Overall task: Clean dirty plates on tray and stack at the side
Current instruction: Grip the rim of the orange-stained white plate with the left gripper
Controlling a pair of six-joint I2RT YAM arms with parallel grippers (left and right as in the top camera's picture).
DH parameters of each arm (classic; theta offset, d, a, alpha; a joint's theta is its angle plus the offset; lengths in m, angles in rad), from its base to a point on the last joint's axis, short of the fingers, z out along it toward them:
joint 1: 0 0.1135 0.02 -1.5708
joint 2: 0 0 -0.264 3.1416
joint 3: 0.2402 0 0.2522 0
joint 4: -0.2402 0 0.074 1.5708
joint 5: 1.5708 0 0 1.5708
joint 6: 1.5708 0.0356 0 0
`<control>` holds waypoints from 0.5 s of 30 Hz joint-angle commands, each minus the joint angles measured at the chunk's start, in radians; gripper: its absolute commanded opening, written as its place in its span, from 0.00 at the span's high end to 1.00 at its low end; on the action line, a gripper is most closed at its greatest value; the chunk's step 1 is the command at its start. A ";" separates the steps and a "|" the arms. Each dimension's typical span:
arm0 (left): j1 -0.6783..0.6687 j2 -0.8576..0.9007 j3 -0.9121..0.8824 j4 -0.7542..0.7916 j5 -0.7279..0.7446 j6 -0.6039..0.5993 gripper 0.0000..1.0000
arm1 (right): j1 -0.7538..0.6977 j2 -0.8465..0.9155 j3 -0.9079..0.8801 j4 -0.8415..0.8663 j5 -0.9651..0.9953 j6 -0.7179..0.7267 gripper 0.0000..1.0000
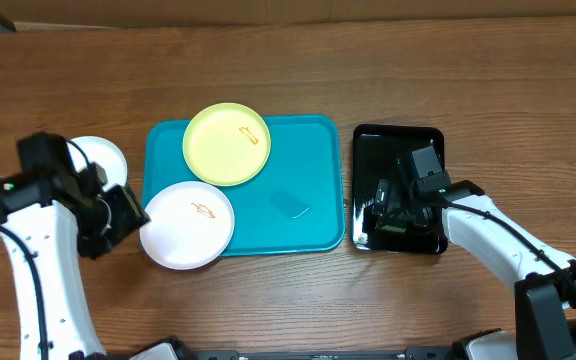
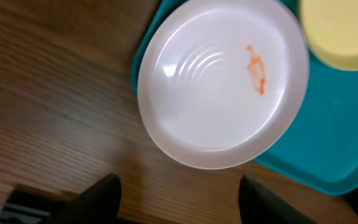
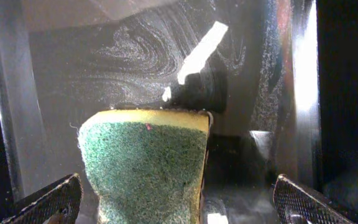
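Legible text, labels, brands, numbers, signs: none found. Surfaces checked: white plate [image 2: 222,81], yellow plate [image 1: 227,143], tray [image 1: 313,150], black tray [image 1: 408,135], sponge [image 3: 145,165], table [image 1: 288,70]. Only marks: orange smears on both plates, not lettering.

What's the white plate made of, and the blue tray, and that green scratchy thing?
The white plate looks like smooth, glossy plastic, maybe melamine: soft glare on moulded ripple rings. The blue tray looks like plastic too, with a rounded moulded rim. The green thing seems a sponge: fuzzy green scouring pad on yellow foam.
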 commanded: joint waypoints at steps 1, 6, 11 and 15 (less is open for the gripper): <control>-0.005 -0.001 -0.105 0.065 -0.024 -0.031 0.40 | -0.005 0.001 -0.007 0.003 0.000 0.003 0.00; -0.006 -0.001 -0.252 0.224 -0.064 -0.076 0.40 | -0.005 0.001 -0.007 0.003 0.000 0.003 0.00; -0.006 0.000 -0.343 0.367 -0.189 -0.127 0.44 | -0.005 0.001 -0.007 0.003 0.000 0.003 0.00; -0.007 0.000 -0.386 0.445 -0.153 -0.126 0.49 | -0.005 0.001 -0.007 0.003 0.000 0.003 0.00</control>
